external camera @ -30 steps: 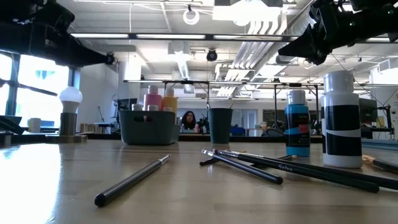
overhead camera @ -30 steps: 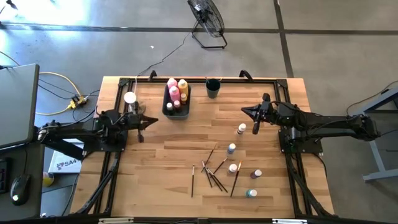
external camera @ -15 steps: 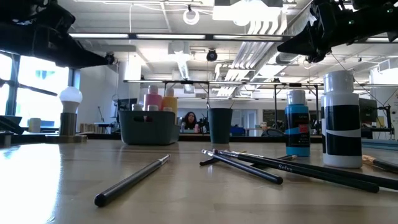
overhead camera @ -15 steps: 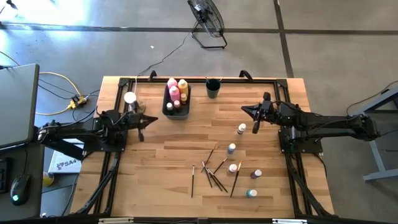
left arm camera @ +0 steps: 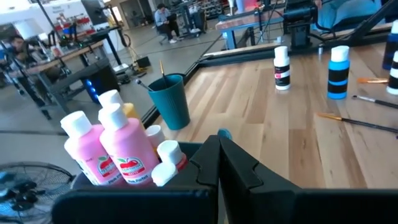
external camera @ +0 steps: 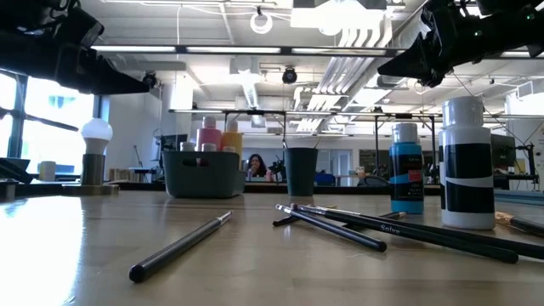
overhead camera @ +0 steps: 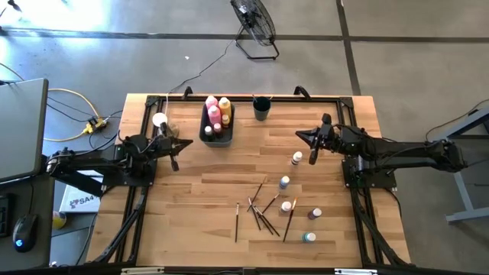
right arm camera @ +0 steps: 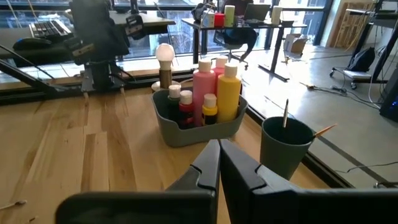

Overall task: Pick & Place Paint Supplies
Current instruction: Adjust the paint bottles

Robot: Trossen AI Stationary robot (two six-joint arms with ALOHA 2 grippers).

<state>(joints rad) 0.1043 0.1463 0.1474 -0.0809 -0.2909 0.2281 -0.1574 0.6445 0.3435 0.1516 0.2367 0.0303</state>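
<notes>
A grey bin (overhead camera: 217,131) at the table's far middle holds tall pink (right arm camera: 204,87) and yellow (right arm camera: 228,92) squeeze bottles and small paint bottles. A teal cup (overhead camera: 261,108) beside it holds brushes. Several small white-capped bottles (overhead camera: 296,158) stand on the right half of the table. Dark-handled paintbrushes (overhead camera: 263,210) lie scattered near the front. My left gripper (overhead camera: 183,145) hovers shut at the table's left, pointing level toward the bin (left arm camera: 124,186). My right gripper (overhead camera: 299,134) hovers shut at the right, above the table, pointing toward the bin (right arm camera: 199,130).
A white knob on a round tan base (overhead camera: 159,121) stands just beyond my left gripper. A black frame rail (overhead camera: 244,97) runs along the table's edges. The wood between the bin and the brushes is bare. A person (external camera: 256,164) sits far behind the table.
My left gripper has turned a little at the wrist while staying in place, still shut. Nothing on the table has moved.
</notes>
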